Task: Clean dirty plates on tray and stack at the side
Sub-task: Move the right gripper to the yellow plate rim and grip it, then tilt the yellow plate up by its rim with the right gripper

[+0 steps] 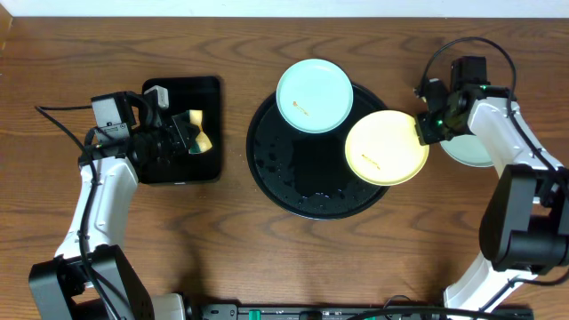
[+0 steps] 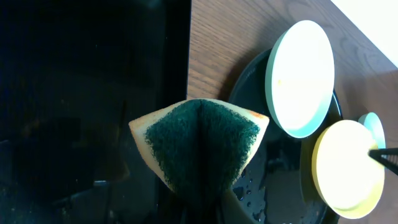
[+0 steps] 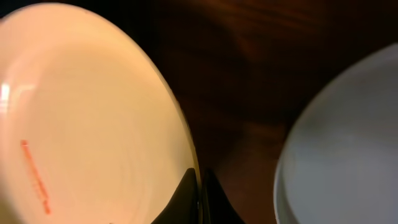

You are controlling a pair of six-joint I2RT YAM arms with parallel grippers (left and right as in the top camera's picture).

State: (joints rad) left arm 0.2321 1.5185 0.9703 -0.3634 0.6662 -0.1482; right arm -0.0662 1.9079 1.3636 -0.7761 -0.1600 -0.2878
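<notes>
Our right end effector [image 1: 425, 127] pinches the rim of the yellow plate [image 1: 387, 148] where it overhangs the right edge of the round tray [image 1: 284, 188], moving it onto the tray for wiping, we judge. Our left end effector [image 1: 184, 133] is clamped on a folded sponge [image 1: 199, 135] over the small tray [image 1: 191, 89]. One mint plate [image 1: 314, 95] lies on the round tray's far rim. A second mint plate [image 1: 467, 153] sits on the bench [image 1: 267, 258] — likely the stack's start.

A smudged mint plate [image 1: 315, 95] and a smudged yellow plate [image 1: 386, 148] overhang the glossy black tray [image 1: 298, 191]; a second mint plate [image 1: 464, 156] lies just right.
</notes>
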